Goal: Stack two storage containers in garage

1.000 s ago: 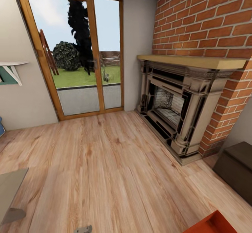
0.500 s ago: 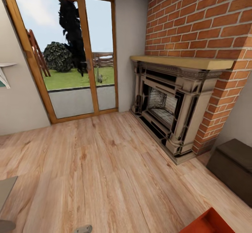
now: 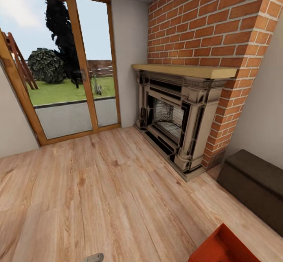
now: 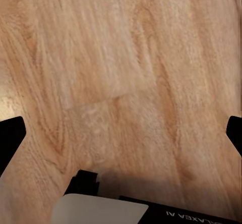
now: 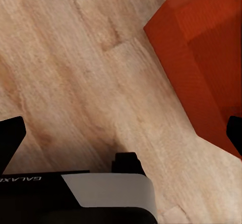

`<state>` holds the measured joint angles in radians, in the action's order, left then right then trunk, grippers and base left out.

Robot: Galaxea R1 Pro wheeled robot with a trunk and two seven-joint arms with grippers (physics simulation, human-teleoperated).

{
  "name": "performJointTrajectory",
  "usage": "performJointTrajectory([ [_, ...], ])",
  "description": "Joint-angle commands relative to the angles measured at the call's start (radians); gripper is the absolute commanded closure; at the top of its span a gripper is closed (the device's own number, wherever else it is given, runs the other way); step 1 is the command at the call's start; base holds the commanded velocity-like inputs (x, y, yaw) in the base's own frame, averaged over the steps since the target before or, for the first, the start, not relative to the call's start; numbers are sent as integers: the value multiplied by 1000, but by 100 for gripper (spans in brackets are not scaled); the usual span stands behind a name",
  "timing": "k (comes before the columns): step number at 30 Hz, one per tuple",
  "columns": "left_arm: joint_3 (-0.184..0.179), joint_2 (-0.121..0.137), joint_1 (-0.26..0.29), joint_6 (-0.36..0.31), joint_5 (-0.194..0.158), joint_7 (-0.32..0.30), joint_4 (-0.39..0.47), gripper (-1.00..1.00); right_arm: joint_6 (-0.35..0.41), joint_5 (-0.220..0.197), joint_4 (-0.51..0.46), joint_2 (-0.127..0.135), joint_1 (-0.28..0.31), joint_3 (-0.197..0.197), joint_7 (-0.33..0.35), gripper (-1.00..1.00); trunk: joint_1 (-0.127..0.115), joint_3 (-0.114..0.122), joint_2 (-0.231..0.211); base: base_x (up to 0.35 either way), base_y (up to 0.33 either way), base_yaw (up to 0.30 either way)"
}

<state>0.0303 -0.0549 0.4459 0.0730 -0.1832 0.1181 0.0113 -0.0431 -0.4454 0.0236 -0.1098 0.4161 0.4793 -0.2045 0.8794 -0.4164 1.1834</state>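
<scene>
Still in the living room: 1 orange bin (image 3: 222,248) low on the wood floor (image 3: 110,191), near the dark bench (image 3: 255,183). Better to square up before reaching — right tool (image 5: 121,133) spread, empty; left tool (image 4: 121,133) spread too.

Lighting bright and even throughout, with daylight at the glass door (image 3: 67,69). Head view bends straight lines near its edges; textures on the wood floor (image 3: 102,191) render soft. Faint shadow lies under each wrist housing.
</scene>
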Motion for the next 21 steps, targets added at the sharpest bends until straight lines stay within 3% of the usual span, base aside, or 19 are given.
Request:
performJointTrajectory([
  [1, 2, -1, 0, 4, -5, 2, -1, -100, -4, -11, 3, -1, 1, 8, -1, -100, 0, 0, 1, 0, 0, -228],
  [21, 2, 1, 0, 3, -6, 3, -1, -100, -4, -13, 3, -1, 1, 8, -1, -100, 0, 9, 1, 0, 0, -228],
])
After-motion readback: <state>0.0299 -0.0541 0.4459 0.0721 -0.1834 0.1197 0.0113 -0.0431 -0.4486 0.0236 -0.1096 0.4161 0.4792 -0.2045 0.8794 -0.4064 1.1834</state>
